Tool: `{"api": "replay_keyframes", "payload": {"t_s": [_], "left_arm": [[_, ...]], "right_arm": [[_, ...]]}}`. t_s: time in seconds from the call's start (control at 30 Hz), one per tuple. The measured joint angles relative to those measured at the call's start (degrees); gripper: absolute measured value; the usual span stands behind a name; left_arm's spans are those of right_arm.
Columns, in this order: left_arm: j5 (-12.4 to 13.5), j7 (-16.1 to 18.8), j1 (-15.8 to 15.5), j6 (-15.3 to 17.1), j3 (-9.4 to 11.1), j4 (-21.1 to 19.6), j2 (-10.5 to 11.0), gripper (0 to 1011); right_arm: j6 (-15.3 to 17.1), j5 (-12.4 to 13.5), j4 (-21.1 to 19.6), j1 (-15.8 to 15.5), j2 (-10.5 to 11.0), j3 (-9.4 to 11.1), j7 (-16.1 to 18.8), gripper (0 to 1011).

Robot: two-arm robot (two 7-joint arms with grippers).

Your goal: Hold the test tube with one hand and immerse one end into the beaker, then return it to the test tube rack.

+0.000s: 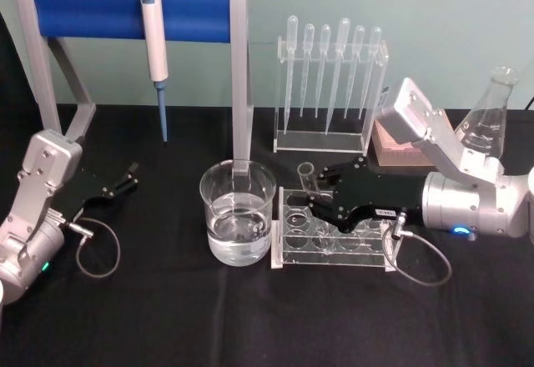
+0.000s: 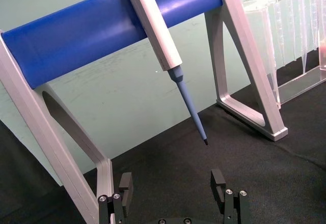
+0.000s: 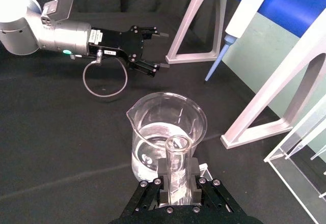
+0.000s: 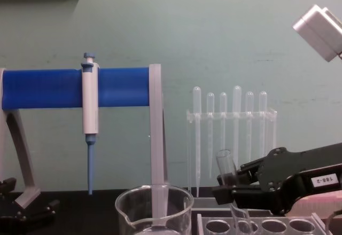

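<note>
Right claw (image 1: 320, 186) grips the test tube (image 1: 304, 174) near its rim, leaving the lower end free for the beaker (image 1: 238, 210) alongside; left claw (image 1: 126, 180) lies released, apart.

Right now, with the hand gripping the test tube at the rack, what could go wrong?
1. The test tube leans in the right hand, its lower end apparently still in the rack; moving sideways before lifting clear could snag or crack it.
2. The beaker of water stands right beside the rack; a low swing could knock its rim.
The left hand rests far off, open.
</note>
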Motion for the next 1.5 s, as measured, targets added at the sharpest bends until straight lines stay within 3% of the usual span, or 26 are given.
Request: {"api": "replay_keyframes", "payload": {"t_s": [0.43,0.77,1.1,1.5], "left_arm": [[0.0,0.0,0.0,0.0,0.0,0.0,0.0,1000],[0.0,0.0,0.0,0.0,0.0,0.0,0.0,1000],[0.0,0.0,0.0,0.0,0.0,0.0,0.0,1000],[0.0,0.0,0.0,0.0,0.0,0.0,0.0,1000]], "right_arm": [[-1.88,3.72,-1.64,-2.42,0.47,4.25,-2.07,226],[-1.35,8.73,-4.33,-4.26,1.51,7.48,-3.32,226],[-0.09,13.3,-6.69,-4.67,2.88,8.93,-3.55,226],[0.11,15.96,-8.35,-3.6,3.87,9.26,-4.81,226]]}}
